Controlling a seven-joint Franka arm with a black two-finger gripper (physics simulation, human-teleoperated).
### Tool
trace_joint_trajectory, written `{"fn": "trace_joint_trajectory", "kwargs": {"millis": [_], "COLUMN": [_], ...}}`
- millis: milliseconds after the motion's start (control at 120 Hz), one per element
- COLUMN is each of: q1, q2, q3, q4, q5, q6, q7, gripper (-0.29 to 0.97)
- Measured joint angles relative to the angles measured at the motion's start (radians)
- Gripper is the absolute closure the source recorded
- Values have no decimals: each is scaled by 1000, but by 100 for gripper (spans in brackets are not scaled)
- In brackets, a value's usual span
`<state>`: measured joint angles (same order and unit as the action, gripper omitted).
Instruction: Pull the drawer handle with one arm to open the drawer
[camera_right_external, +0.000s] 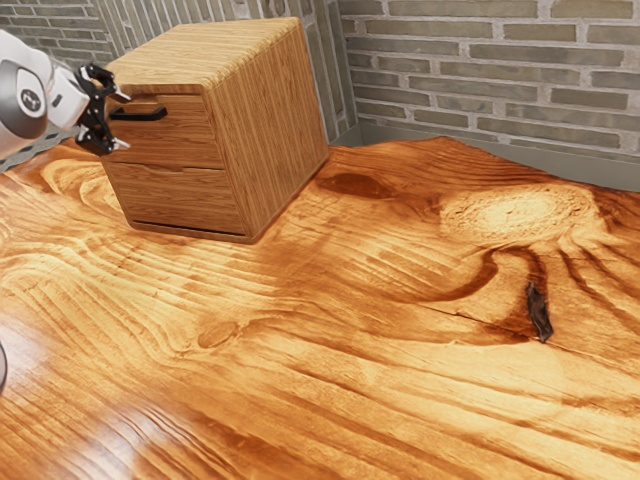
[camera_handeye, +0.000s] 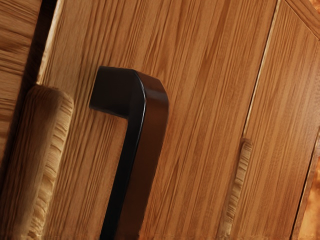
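A light wooden cabinet (camera_right_external: 265, 110) stands at the back left of the table, with two drawers in its front. The upper drawer (camera_right_external: 170, 140) carries a black bar handle (camera_right_external: 140, 113). My gripper (camera_right_external: 117, 121) comes in from the exterior view's left and is open, one finger above and one below the handle's near end, neither touching it. The handle (camera_handeye: 132, 150) is close in front of my hand in the wrist view, against the upper drawer's front (camera_handeye: 210, 100). The lower drawer (camera_right_external: 175, 195) sits flush beneath.
A grey brick wall (camera_right_external: 480, 60) runs behind the cabinet. The wide wooden tabletop (camera_right_external: 380, 330) stretches to the exterior view's right and front. A small dark knot mark (camera_right_external: 538, 310) lies in the wood at the right.
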<state>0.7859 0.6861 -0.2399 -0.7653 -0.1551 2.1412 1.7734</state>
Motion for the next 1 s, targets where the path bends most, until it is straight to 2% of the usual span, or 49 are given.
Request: {"fn": "trace_joint_trajectory", "kwargs": {"millis": [408,717,767,867,1000], "q1": [-3,15,37,58,70], "q2": [9,-101,-120,-141,-173], "q3": [-1,-3,-15,-21,-27], "q4": [-33,-193,-210,-226,-277], "q5": [-4,-9,-7,-8,-9], "q6": [-8,14,18,25,31], "q7": [-13,-21,-23,-26,-29], "gripper": [-1,18,12,7,6]}}
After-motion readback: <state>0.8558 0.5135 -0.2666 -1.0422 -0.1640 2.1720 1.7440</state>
